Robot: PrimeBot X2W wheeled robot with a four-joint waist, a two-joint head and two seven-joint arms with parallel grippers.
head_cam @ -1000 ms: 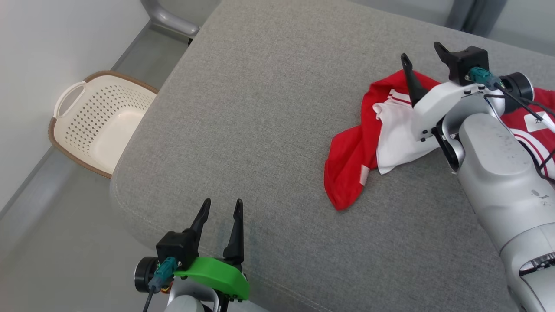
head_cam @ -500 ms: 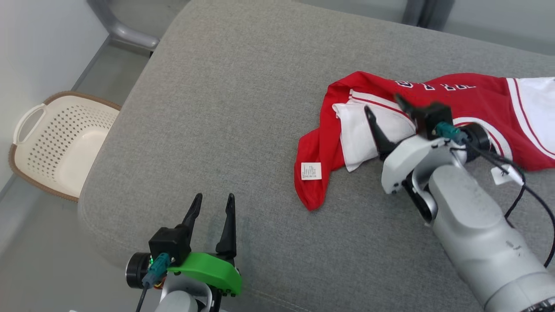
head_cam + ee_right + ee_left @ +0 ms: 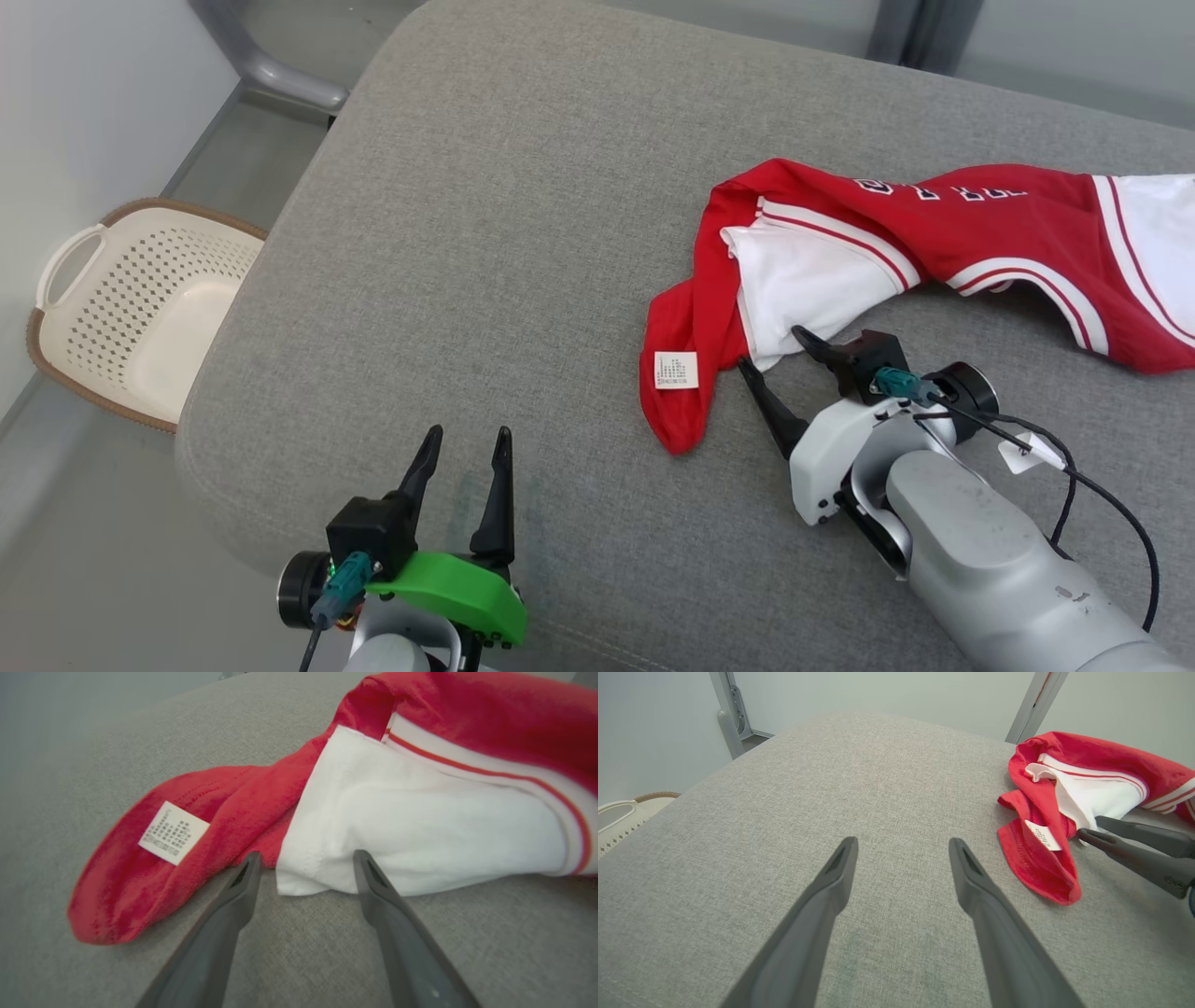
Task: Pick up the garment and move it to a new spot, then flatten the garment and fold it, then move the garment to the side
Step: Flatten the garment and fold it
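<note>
A grey cushion point(image 3: 523, 233) is seen under the red-and-white garment point(image 3: 980, 210), which lies crumpled and unfolded, held by nothing. A pale basket point(image 3: 140, 299) stands on the floor well to the garment's left. The right gripper point(image 3: 770, 347) is set at the garment's near edge, its jaws spread on either side of the white panel's corner, not closed on it. The left gripper point(image 3: 469, 432) is held well apart from the garment, to its left, jaws likewise spread and empty. A care label point(image 3: 676, 370) is sewn on the garment's red end. The pick-up step is judged to be in hand; next, the white corner must be pinched firmly before any lift.
</note>
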